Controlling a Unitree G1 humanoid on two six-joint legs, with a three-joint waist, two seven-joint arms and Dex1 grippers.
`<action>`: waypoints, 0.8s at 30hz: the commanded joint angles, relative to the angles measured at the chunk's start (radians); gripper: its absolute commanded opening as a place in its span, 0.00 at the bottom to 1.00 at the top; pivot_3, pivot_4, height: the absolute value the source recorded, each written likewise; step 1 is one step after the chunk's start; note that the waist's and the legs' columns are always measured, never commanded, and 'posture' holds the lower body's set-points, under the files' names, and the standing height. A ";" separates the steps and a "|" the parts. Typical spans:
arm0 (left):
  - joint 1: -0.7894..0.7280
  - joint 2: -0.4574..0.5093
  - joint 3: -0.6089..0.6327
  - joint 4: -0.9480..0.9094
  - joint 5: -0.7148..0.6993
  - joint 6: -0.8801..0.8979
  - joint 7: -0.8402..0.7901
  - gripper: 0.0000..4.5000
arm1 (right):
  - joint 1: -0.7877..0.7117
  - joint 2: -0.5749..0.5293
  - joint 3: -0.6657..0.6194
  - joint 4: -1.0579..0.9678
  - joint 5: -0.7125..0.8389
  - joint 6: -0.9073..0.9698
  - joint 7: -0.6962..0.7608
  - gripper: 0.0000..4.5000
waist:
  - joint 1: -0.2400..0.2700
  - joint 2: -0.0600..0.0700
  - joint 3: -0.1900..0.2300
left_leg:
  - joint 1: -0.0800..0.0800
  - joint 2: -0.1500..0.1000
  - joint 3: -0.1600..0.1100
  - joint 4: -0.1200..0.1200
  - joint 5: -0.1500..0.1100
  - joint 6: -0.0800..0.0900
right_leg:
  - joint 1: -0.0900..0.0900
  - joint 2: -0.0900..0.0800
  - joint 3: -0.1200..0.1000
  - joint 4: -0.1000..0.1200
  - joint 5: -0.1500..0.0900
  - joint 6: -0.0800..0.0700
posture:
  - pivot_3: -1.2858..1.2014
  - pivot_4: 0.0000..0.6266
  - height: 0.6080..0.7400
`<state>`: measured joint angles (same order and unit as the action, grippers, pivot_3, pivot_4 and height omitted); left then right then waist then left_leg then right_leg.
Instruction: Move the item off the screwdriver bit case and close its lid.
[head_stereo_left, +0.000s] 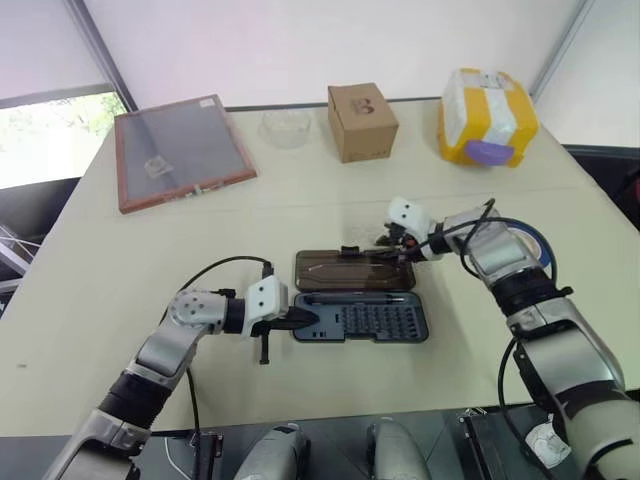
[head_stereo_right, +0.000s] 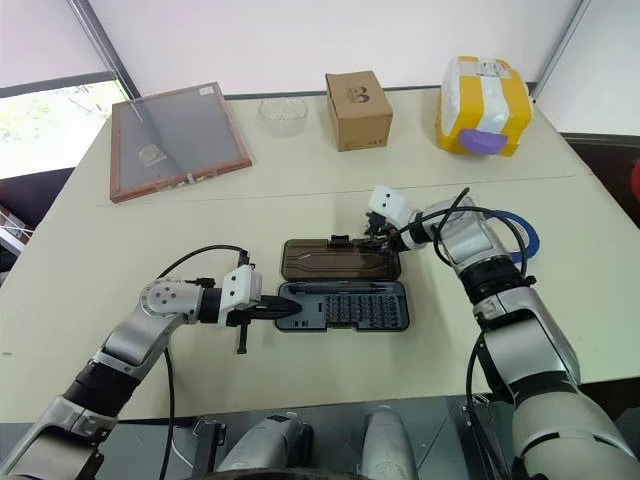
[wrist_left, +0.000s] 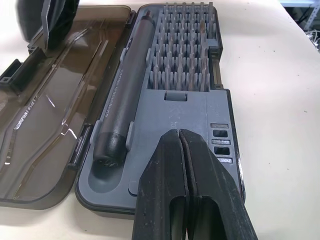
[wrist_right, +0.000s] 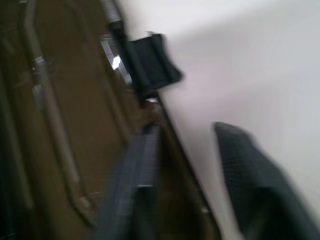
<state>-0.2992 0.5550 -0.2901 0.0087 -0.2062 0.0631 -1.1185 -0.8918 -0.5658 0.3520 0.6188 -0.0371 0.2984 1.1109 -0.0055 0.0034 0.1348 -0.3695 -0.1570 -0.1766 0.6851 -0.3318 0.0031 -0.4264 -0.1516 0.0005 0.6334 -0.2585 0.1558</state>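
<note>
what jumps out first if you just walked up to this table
The open screwdriver bit case at mid-table, its brown lid lying flat behind the tray. The left pincer, shut, presses the tray's left end; the right pincer sits at the lid's far right edge. A yellow box glows at the far right corner.

Grey-blue plastic bit case (head_stereo_right: 342, 305) lies open on the beige counter (head_stereo_right: 300, 190), dark brown translucent lid (head_stereo_right: 338, 258) flat behind it. Left hand (head_stereo_right: 285, 311) at tray's left end; right hand (head_stereo_right: 378, 243) at lid's right edge. Blue tape roll (head_stereo_right: 527, 240) by right forearm.
</note>
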 joint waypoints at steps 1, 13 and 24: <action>0.027 0.007 -0.021 0.015 0.034 0.032 0.007 0.00 | 0.016 0.009 0.020 0.067 -0.052 -0.024 -0.013 0.00 | -0.003 -0.003 -0.007 | 0.001 0.000 -0.001 -0.001 0.000 0.000 | 0.001 0.000 0.000 0.000 0.000 0.000 | 0.52 0.24 1.00; 0.019 0.000 -0.026 0.043 0.040 0.026 0.007 0.00 | 0.039 -0.021 0.018 0.022 -0.177 -0.388 -0.122 0.00 | -0.007 -0.002 -0.009 | 0.015 0.000 -0.002 -0.004 -0.001 0.001 | 0.014 0.001 0.000 -0.002 0.000 0.000 | 0.52 0.24 1.00; 0.013 0.003 -0.024 0.045 0.035 0.030 0.001 0.00 | 0.255 -0.119 -0.134 -0.565 -0.176 -0.283 -0.220 0.00 | -0.001 0.001 -0.007 | 0.010 0.000 -0.001 -0.003 -0.001 0.001 | 0.009 0.001 0.000 -0.002 0.000 0.000 | 0.52 0.24 1.00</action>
<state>-0.3077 0.5457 -0.2953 0.0295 -0.2051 0.0760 -1.1128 -0.6335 -0.6680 0.2678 0.1409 -0.2140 0.0001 0.9267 -0.0066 0.0040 0.1273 -0.3593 -0.1570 -0.1778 0.6817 -0.3326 0.0037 -0.4169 -0.1506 0.0010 0.6317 -0.2587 0.1556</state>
